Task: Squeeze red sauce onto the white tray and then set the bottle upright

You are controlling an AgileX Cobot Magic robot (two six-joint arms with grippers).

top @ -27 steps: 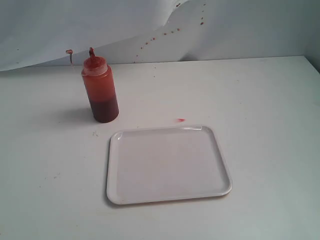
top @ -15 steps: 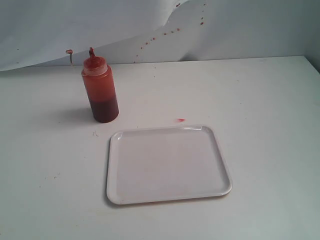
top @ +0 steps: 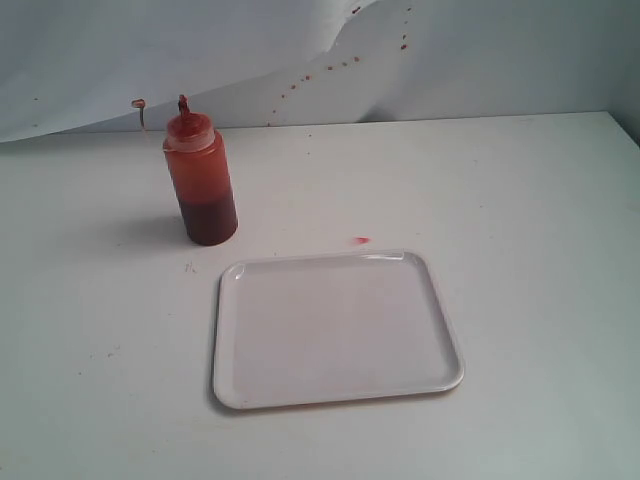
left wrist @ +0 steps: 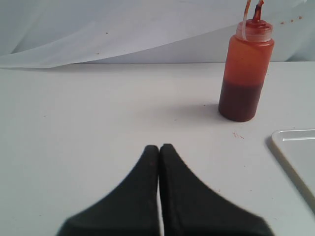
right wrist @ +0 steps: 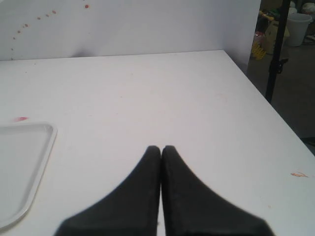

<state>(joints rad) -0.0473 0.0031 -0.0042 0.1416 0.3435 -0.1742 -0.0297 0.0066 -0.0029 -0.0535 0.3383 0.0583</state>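
Left wrist view, upright bottle (left wrist: pixel 244 73) apart from closed left gripper (left wrist: pixel 159 147), right gripper (right wrist: pixel 161 147) closed

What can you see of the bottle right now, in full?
The bottle is a translucent plastic cylinder, orange-red above and darker red near the base. A pale domed cap carries a thin red-tipped nozzle. It stands upright on the table, beyond the tray's far left corner in the exterior view and clearly apart from it. Nothing but the table touches it.
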